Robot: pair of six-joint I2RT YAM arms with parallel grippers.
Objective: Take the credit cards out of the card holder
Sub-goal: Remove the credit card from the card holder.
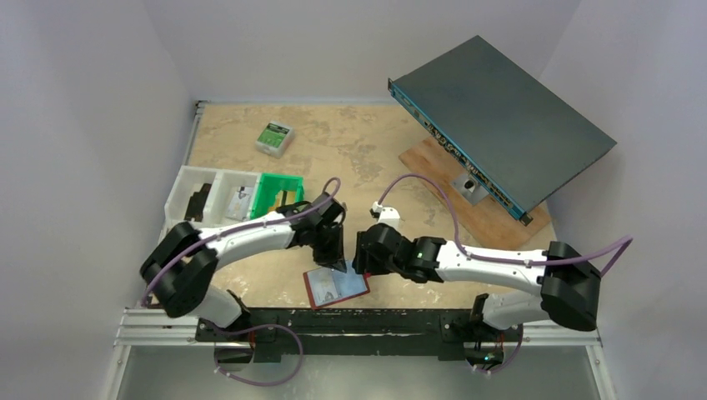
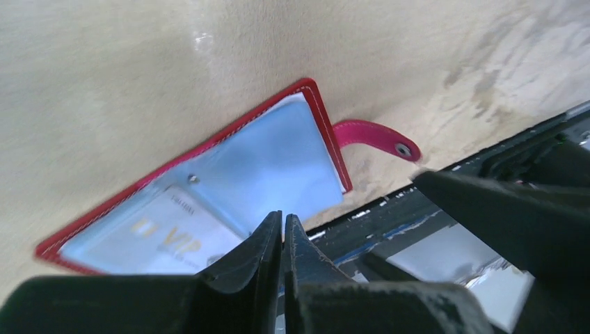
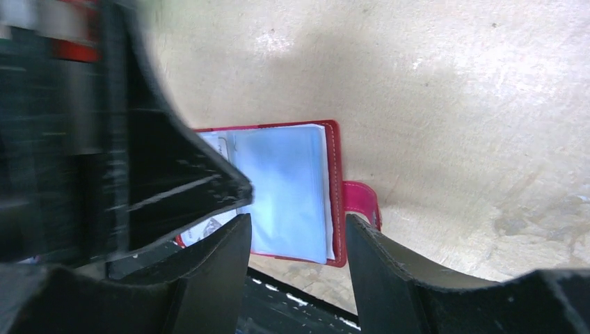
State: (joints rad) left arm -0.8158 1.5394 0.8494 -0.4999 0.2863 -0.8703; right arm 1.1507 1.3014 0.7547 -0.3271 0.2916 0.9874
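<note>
The card holder (image 1: 336,287), red stitched leather-like material with a glossy pale blue inside, lies open and flat at the near edge of the mottled beige tabletop (image 1: 350,150). Its long axis runs roughly left to right, and a pink snap tab (image 2: 376,137) sticks out from one short end. A pale card (image 2: 167,240) lettered VIP is partly hidden by the left claw (image 2: 282,221), which is pinched closed with nothing visible in it. The right claw (image 3: 299,229) hangs half open and empty above the holder.

On the tan table (image 1: 358,142), a small green-and-white box (image 1: 274,137) lay at eleven o'clock, a dark, flat network switch (image 1: 508,125) sat tilted on a wooden board (image 1: 493,220) at two o'clock, and a green bin (image 1: 268,192) touched a white divided tray (image 1: 178,193) at nine o'clock.
</note>
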